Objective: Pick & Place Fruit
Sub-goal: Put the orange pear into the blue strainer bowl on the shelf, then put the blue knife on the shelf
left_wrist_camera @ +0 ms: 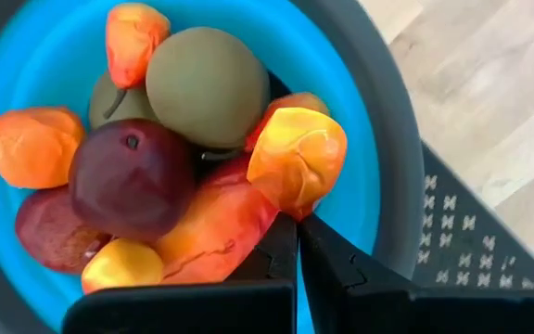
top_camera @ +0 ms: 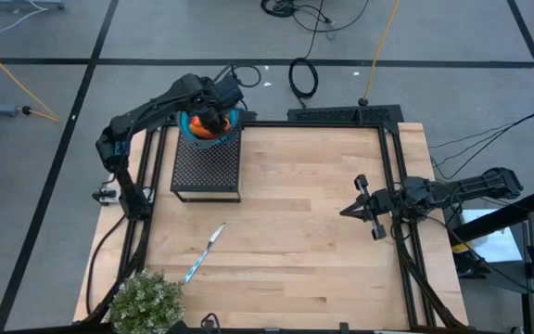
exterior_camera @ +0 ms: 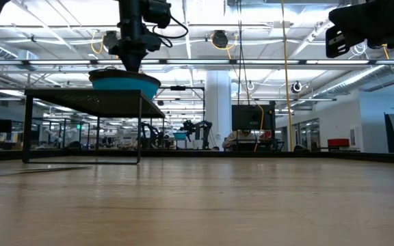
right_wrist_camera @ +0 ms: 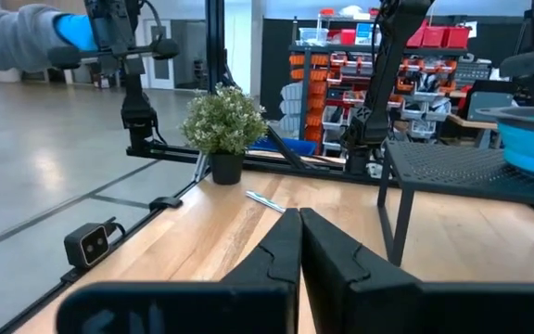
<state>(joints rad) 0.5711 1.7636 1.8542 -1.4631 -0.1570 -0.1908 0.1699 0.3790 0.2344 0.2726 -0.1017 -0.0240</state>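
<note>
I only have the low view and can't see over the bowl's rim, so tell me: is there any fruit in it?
Observer: Yes. The bowl holds a heap of fruit: olive ovals, dark red balls and orange pieces.
Operator: What is the left claw doing?
Observer: The left claw is shut, with its tips pinching the narrow end of a yellow-orange piece over the heap.
Operator: And the right one?
Observer: The right claw is shut and empty, above the right side of the table, well away from the bowl.
</note>
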